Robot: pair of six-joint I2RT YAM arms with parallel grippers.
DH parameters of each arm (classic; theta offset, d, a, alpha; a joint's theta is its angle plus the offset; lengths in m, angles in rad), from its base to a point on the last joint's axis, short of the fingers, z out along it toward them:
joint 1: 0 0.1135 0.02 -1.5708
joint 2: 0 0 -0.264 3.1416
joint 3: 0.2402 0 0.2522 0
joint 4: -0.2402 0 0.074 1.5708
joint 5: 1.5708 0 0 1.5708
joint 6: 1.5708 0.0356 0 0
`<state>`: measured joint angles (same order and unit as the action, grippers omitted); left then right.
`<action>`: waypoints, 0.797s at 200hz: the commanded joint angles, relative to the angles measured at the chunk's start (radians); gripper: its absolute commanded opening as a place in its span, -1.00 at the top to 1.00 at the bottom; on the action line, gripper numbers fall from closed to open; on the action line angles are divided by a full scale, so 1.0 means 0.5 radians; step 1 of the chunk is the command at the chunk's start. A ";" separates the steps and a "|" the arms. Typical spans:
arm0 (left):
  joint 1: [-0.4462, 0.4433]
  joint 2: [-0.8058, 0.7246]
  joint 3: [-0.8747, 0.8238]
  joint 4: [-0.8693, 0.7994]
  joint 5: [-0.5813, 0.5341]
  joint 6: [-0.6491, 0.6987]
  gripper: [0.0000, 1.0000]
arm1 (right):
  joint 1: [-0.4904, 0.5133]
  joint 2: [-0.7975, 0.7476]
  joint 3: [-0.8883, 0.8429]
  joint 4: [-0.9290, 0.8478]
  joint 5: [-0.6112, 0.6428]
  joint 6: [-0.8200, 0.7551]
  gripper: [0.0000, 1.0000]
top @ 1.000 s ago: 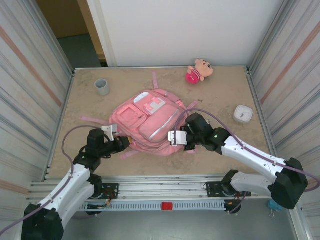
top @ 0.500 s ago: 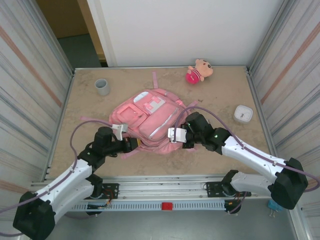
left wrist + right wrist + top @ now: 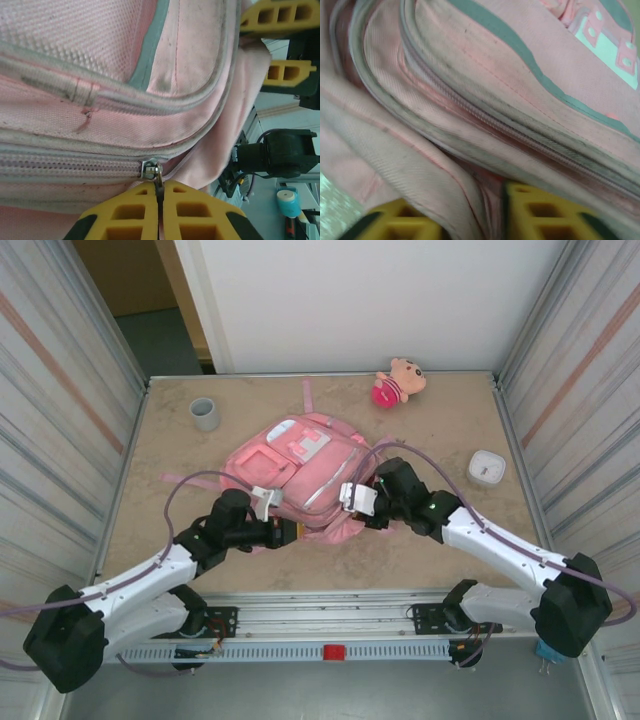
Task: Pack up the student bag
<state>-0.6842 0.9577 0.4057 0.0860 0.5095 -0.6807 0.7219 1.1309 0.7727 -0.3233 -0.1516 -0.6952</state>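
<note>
The student bag (image 3: 300, 475), a soft pink backpack, lies flat in the middle of the table. My left gripper (image 3: 285, 532) is at its near edge. In the left wrist view its yellow fingers (image 3: 125, 215) are shut on the metal zipper pull (image 3: 151, 170) of the bag (image 3: 125, 60), at the end of a closed stretch of zipper. My right gripper (image 3: 352, 508) is at the bag's near right corner. Its fingers (image 3: 545, 210) stand apart, and a loose fold of the bag's fabric (image 3: 420, 165) lies between them.
A plush doll (image 3: 400, 381) lies at the far right of the table. A grey cup (image 3: 205, 413) stands at the far left and a small white box (image 3: 485, 468) at the right. Ribbed metal walls (image 3: 60, 440) close both sides.
My left gripper has slid right along the bag's near edge with the zipper pull. The bag has shifted a little away and right. My right gripper's fingers have parted.
</note>
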 commanded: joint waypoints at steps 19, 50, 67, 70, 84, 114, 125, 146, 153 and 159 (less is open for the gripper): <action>-0.043 -0.040 0.088 0.079 -0.054 0.107 0.90 | -0.015 -0.249 0.098 0.143 -0.284 1.002 -0.12; -0.043 -0.031 0.079 0.009 -0.115 0.178 0.90 | -0.014 -0.377 0.104 -0.002 -0.079 2.103 -0.31; -0.043 -0.016 0.070 0.003 -0.128 0.211 0.89 | -0.018 -0.362 0.116 -0.138 -0.036 2.597 -0.31; -0.043 -0.012 0.068 -0.004 -0.134 0.215 0.89 | -0.020 -0.355 0.124 -0.164 -0.040 2.657 -0.31; -0.043 0.000 0.058 -0.019 -0.144 0.228 0.90 | -0.023 -0.315 0.122 -0.226 -0.022 2.910 -0.33; -0.046 0.007 0.014 0.064 -0.109 0.214 0.90 | -0.034 -0.154 0.006 -0.055 -0.156 3.261 -0.37; -0.046 0.002 0.012 0.064 -0.103 0.220 0.90 | -0.042 -0.088 -0.036 0.050 -0.202 3.345 -0.39; -0.046 -0.018 0.015 0.050 -0.105 0.235 0.90 | -0.046 0.040 -0.052 0.167 -0.232 3.455 -0.49; -0.046 -0.028 0.016 0.046 -0.107 0.241 0.89 | -0.043 0.073 -0.041 0.171 -0.227 3.473 -0.52; -0.046 -0.036 0.017 0.040 -0.115 0.246 0.90 | -0.043 0.101 -0.034 0.169 -0.209 3.489 -0.55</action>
<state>-0.7025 0.9619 0.4057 0.0570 0.4667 -0.5961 0.7063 1.1419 0.7528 -0.3019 -0.2386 0.9127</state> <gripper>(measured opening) 0.057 0.754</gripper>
